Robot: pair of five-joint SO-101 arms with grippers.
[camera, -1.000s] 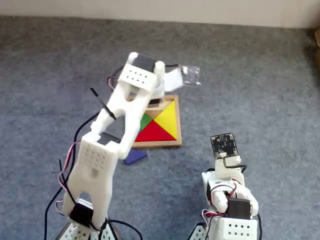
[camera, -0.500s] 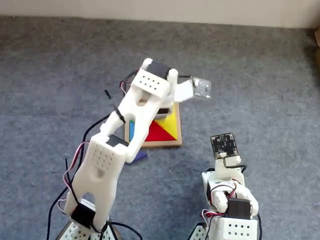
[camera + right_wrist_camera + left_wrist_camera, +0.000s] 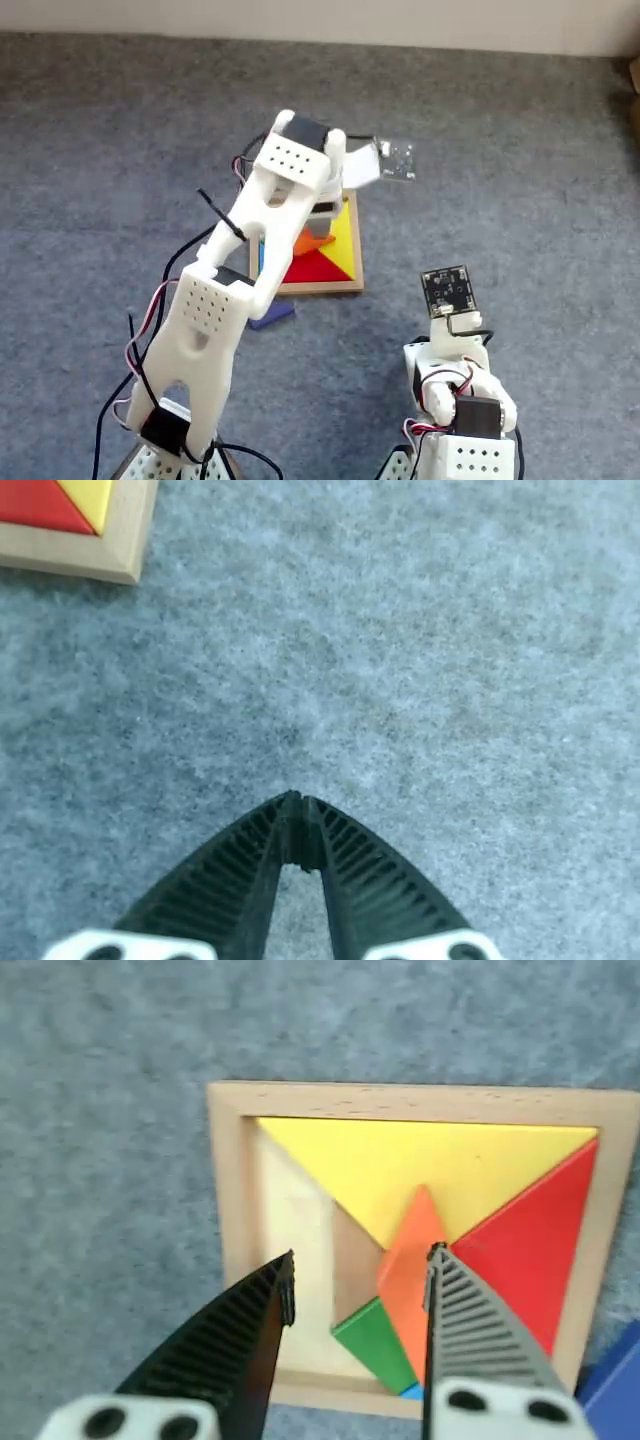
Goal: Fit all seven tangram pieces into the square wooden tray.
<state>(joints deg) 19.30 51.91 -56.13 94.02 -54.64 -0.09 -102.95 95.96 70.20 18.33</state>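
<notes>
Left gripper: jaws wide apart, empty, above the tray; one fingertip over bare tray floor, the other at the orange parallelogram. In the tray also: yellow triangle, red triangle, green piece. Blue piece: on the carpet, just beside the tray's near edge. Right gripper: jaws closed, empty, over carpet, well apart from the tray

1. Left arm: stretched from lower left of the high view up to centre frame, wrist tipped downward.
2. Left gripper: jaws wide apart.
3. Right arm: folded low, lower right of the high view.
4. Right gripper: jaws pressed together.
</notes>
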